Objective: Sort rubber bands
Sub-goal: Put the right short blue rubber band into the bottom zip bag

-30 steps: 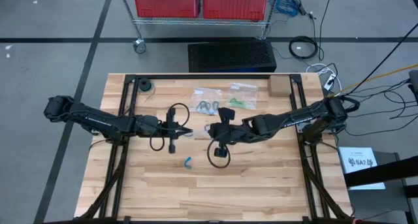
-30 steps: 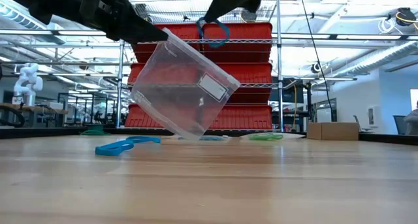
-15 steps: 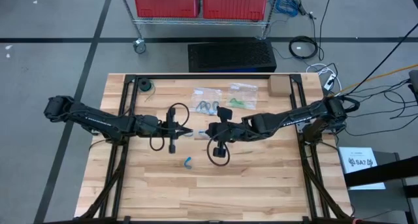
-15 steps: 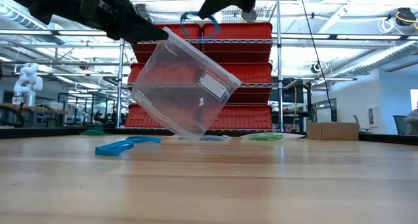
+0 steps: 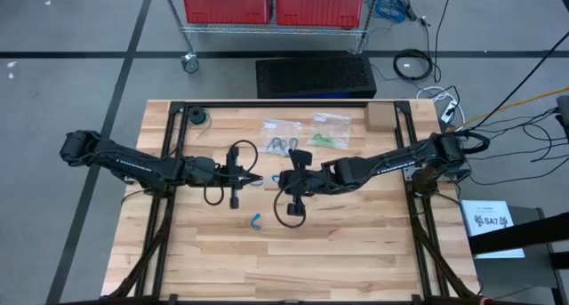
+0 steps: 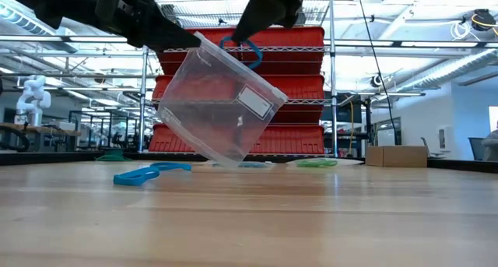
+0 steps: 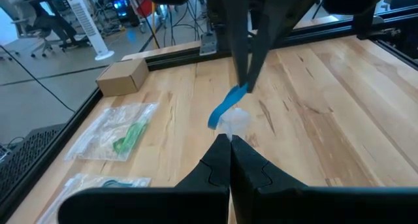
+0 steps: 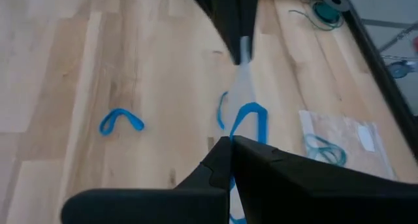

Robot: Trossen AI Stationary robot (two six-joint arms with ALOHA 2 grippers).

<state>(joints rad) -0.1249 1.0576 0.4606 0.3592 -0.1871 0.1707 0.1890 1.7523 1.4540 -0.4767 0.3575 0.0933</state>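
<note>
Right tool (image 6: 247,40) pinches a blue rubber band (image 6: 241,52), dangling just below its tips over the clear bag's (image 6: 220,103) mouth. Left tool (image 6: 189,40) pinched on the bag rim. Band likely light, floppy; grip anywhere along the strand.

cardboard box (image 5: 380,116) table's far right | 2 red bins (image 5: 271,3) on wire rack | black mat (image 5: 316,76)

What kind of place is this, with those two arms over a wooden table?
Probably a robotics lab or workshop. Wire shelving with red bins stands behind the wooden table, cables lie on the grey floor, and office chairs sit farther off.
</note>
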